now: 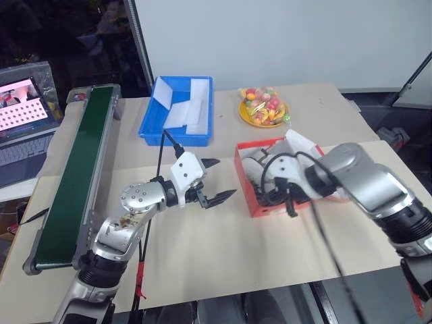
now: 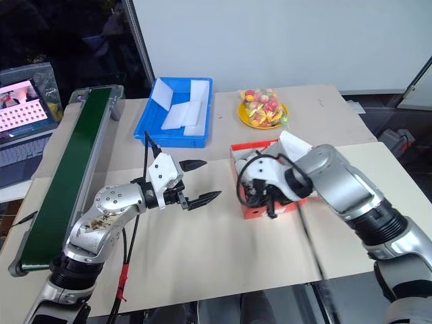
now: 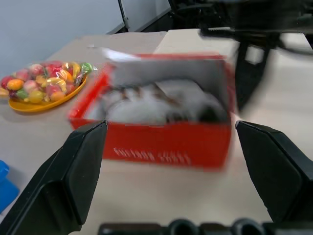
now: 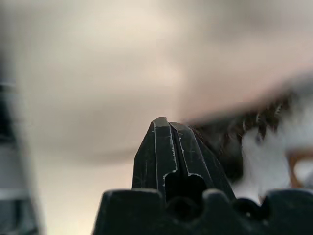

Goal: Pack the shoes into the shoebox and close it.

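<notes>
A: Left gripper (image 1: 214,181)?
B: Hovers above the counter (image 1: 202,250), arm bent at the elbow, wrist held level, pointing across toward the shoebox (image 1: 260,202). Jaws spread wide, nothing between them. Left wrist view looks straight at the box's red side wall, framed between the two black fingers (image 3: 73,176).

A: Right gripper (image 4: 168,134)?
B: Right arm curls in from the robot's right side, forearm angled across the counter, wrist end down at the open box. Jaws pressed together; right wrist view shows the two fingers meeting at a point. Something white with dark laces sits blurred just past the tips. Cannot tell if it touches.

A: The shoes (image 3: 151,103)?
B: Inside the shoebox, white with dark laces, lying against the white interior. Partly hidden by the right wrist in the head views.

A: Box position?
B: On the counter, lid open, between the two arms, near the yellow plate of bagged fruit. The blue bin (image 1: 177,111) stands farther back, and a green conveyor belt (image 1: 74,175) runs along the robot's left.
</notes>
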`<state>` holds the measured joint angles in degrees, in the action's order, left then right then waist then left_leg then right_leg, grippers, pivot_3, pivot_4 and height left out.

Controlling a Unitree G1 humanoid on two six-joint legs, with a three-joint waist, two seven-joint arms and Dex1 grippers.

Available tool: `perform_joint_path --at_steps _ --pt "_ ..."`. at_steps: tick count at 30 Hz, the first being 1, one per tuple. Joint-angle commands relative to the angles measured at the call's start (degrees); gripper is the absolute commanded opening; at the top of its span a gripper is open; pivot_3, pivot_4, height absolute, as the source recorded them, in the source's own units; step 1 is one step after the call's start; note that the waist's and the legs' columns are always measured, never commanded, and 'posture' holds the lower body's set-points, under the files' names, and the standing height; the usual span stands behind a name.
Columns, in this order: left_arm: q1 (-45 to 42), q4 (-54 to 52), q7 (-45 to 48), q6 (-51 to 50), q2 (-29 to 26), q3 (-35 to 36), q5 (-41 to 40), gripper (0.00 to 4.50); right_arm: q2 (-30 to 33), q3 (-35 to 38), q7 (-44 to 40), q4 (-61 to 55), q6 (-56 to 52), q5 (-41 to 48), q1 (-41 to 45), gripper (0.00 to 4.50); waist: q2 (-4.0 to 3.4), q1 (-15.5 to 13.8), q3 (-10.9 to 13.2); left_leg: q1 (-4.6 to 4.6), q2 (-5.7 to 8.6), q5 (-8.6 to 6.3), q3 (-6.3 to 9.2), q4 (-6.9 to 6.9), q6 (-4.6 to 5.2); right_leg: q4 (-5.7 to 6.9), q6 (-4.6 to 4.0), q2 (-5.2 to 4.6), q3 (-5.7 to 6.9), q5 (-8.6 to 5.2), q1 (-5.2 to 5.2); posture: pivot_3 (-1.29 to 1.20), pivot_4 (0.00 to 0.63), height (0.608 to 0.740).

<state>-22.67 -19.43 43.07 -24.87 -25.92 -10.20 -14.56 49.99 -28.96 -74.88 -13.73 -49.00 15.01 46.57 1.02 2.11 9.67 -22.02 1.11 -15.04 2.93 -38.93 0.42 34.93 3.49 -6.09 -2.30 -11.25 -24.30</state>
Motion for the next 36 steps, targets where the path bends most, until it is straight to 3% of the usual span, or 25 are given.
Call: perform_joint_path --at_steps 1,7,11,15,19,22,23,26,30,33,36 --pt "-1.0 -0.9 -0.7 1.2 0.4 0.1 0.3 4.50 -2.1 2.1 -0.1 -2.7 -4.7 3.3 1.8 0.03 0.02 -0.6 0.0 0.00 0.03 0.00 0.00 -0.01 0.00 0.01 0.00 -0.05 0.01 0.00 0.01 0.00 0.150 0.740" --pt "-0.7 -1.2 -0.9 0.9 0.5 0.3 0.6 4.50 -5.2 5.7 4.5 -2.9 -8.9 5.3 1.3 0.03 0.02 -1.3 0.0 -0.02 0.04 0.01 0.01 -0.01 -0.02 0.04 -0.01 -0.05 0.05 0.00 -0.04 0.00 0.150 0.740" --pt "-0.3 -1.8 -1.1 0.6 0.4 0.3 0.5 4.50 -6.8 14.9 8.7 -1.8 -16.8 10.3 1.8 0.03 0.03 -1.4 0.0 -0.05 0.04 0.01 0.01 -0.01 -0.02 0.05 -0.01 -0.05 0.04 0.01 -0.05 0.00 0.150 0.740" --pt "0.1 -1.6 -1.3 0.7 -0.2 1.2 0.5 4.50 5.2 29.2 6.1 -8.7 -25.0 17.6 -10.5 0.03 0.03 -2.7 0.0 -0.16 0.06 0.01 0.12 0.01 -0.01 0.06 -0.01 -0.07 0.16 0.01 -0.01 0.00 0.150 0.740" --pt "0.8 -1.8 -1.3 0.7 -0.6 1.5 0.4 4.50 18.1 35.0 3.5 -14.0 -23.0 18.1 -27.4 0.03 0.05 -3.2 0.0 -0.35 0.10 -0.04 0.11 -0.02 0.06 0.03 0.02 -0.15 0.27 -0.01 -0.06 0.00 0.150 0.740" --pt "1.4 -2.2 -1.4 0.6 -0.3 0.9 0.4 4.50 19.4 39.6 6.6 -14.0 -27.4 20.0 -34.5 0.03 0.11 -2.3 0.0 -0.20 0.09 -0.09 -0.05 -0.05 0.14 0.01 0.06 -0.15 0.18 -0.04 0.00 0.00 0.150 0.740" --pt "1.5 -2.3 -1.4 0.6 -0.1 0.8 0.4 4.50 16.3 41.3 9.0 -13.8 -31.9 21.5 -33.5 0.03 0.12 -2.0 0.0 -0.11 0.09 -0.09 -0.08 -0.06 0.14 -0.04 0.06 -0.15 0.11 -0.04 0.09 0.00 0.150 0.740" --pt "1.5 -2.9 -1.6 0.2 0.0 0.8 0.3 4.50 -6.9 51.1 28.9 -3.6 -42.9 20.4 -22.9 0.03 0.56 -0.6 0.0 0.16 0.06 -0.08 -0.18 -0.02 0.13 0.03 0.04 -0.09 -0.08 -0.03 0.24 0.00 0.150 0.740" --pt "1.5 -2.8 -1.4 0.1 -0.3 1.2 0.2 4.50 -30.4 67.5 55.4 0.9 -43.5 10.8 -15.9 0.03 0.69 -0.5 0.0 0.51 -0.09 0.29 0.19 -0.02 -0.45 0.09 0.09 0.36 -0.16 -0.04 0.46 0.00 0.150 0.740" --pt "1.4 -3.1 -1.6 -0.1 -0.5 1.5 0.1 4.50 -41.1 77.5 69.3 -0.6 -43.5 5.4 -9.6 0.03 0.40 -1.3 0.0 0.26 -0.09 0.43 0.22 -0.02 -0.58 0.36 -0.32 0.41 -0.19 0.24 0.06 0.00 0.150 0.740" --pt "1.7 -3.4 -1.6 -0.2 -0.8 1.6 0.0 4.50 -44.6 80.5 75.4 -1.9 -43.5 6.6 -4.8 0.03 0.30 -1.3 -0.1 0.14 -0.06 0.43 0.19 -0.02 -0.59 0.42 -0.37 0.36 -0.21 0.30 -0.12 0.00 0.150 0.740"
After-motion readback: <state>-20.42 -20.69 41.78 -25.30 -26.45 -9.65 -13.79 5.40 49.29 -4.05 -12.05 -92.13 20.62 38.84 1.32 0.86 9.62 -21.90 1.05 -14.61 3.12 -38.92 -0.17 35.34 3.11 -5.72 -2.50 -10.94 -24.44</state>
